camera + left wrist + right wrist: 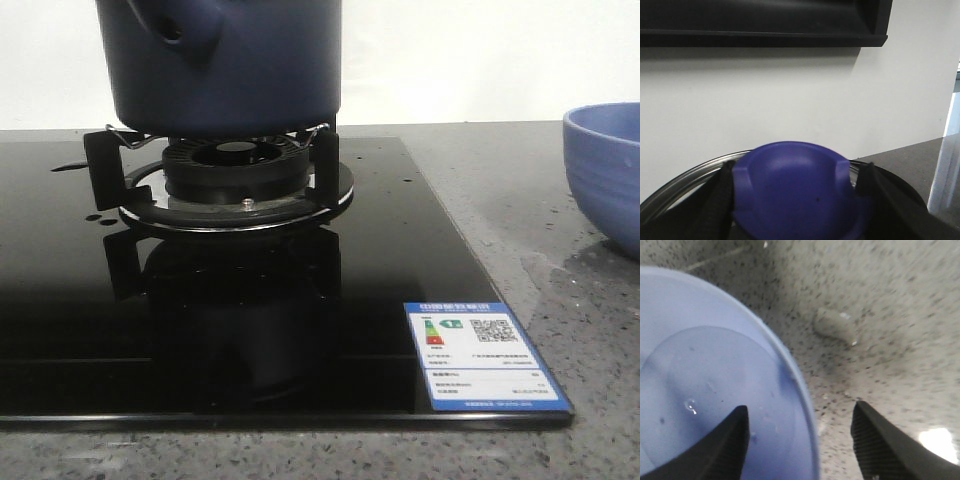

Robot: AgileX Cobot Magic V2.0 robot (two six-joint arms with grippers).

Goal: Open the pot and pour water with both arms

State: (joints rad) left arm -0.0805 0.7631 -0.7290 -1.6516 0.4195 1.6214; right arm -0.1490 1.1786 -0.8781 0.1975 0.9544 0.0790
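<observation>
Pot (225, 65) filling the burner (235, 175), bowl (605, 170) blocking the counter's right side, open glass cooktop (200, 330) in front.

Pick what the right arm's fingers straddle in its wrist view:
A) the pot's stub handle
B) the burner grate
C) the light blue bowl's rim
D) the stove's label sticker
C: one of the fingers is over the bowl and the other over the speckled counter.

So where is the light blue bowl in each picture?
Front view: the light blue bowl is at the right edge, on the speckled grey counter, cut off by the frame.
Left wrist view: not in it.
Right wrist view: the bowl fills the left side, with the right gripper straddling its rim.
Shared landmark: the speckled counter, seen in the front and right wrist views.
</observation>
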